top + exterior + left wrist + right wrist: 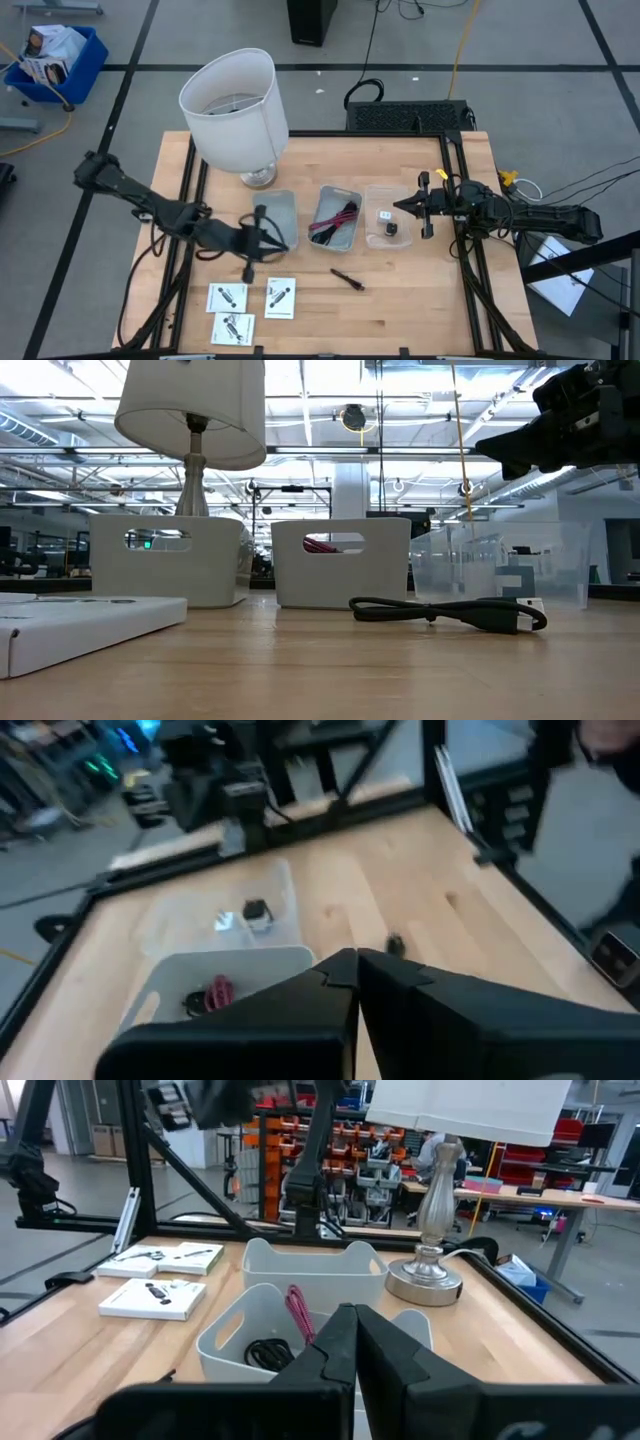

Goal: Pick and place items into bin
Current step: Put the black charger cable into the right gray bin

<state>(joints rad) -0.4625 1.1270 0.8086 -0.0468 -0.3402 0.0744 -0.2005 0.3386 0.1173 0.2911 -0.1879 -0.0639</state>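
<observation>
Three white square packets (228, 296), (281, 297), (234, 327) lie flat near the table's near edge. A short black cable (348, 279) (450, 611) lies loose on the wood. Black and magenta coiled cables (333, 222) (285, 1330) sit in the middle grey bin (350, 195). The tiny black cube (391, 228) (256, 910) and white tag (383, 214) lie in the clear bin (372, 194). My left gripper (280, 245) (355, 963) is shut and empty, hovering over the left grey bin (278, 200). My right gripper (398, 207) (351, 1318) (482, 448) is shut and empty above the clear bin.
A big white lampshade on a metal lamp (238, 95) (435, 1190) stands at the far side, behind the left grey bin. A black frame (455, 170) runs along the table's sides. Bare wood lies between the bins and the near edge, right of the packets.
</observation>
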